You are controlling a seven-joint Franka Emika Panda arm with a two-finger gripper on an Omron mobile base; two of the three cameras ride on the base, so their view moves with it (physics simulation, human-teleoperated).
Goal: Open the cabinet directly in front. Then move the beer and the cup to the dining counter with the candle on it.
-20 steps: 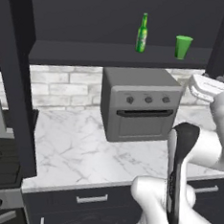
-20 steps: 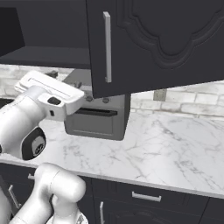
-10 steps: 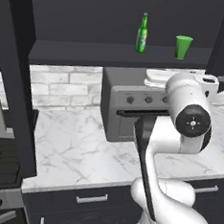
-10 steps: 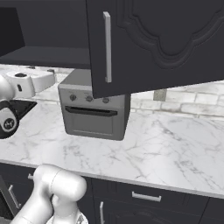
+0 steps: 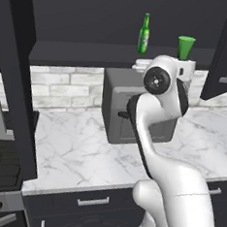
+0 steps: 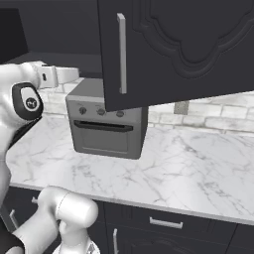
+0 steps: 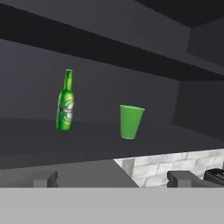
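Note:
The cabinet (image 5: 116,52) stands open, its right door (image 6: 173,49) swung out with a silver bar handle. On its dark shelf the beer (image 7: 65,103) stands upright, a slim green bottle (image 5: 144,34). The cup (image 7: 130,121), a bright-green tumbler (image 5: 185,47), stands to its right, apart from it. My gripper (image 7: 113,179) is open and empty, level with the shelf's front and short of both, with the cup nearly straight ahead. The arm's wrist (image 5: 159,80) hangs just below the shelf, under the cup. The dining counter and the candle are out of view.
A grey toaster oven (image 5: 121,106) sits on the marble counter (image 5: 78,151) under the cabinet, right behind the arm. The left cabinet door (image 5: 16,77) juts out at the left. A dark stove (image 5: 0,149) lies at the far left. Dark drawers (image 6: 163,223) run below.
The arm has swung from the right side to the middle and risen, bringing the hand up in front of the open shelf. Bottle and cup have not moved. The jaws stay open.

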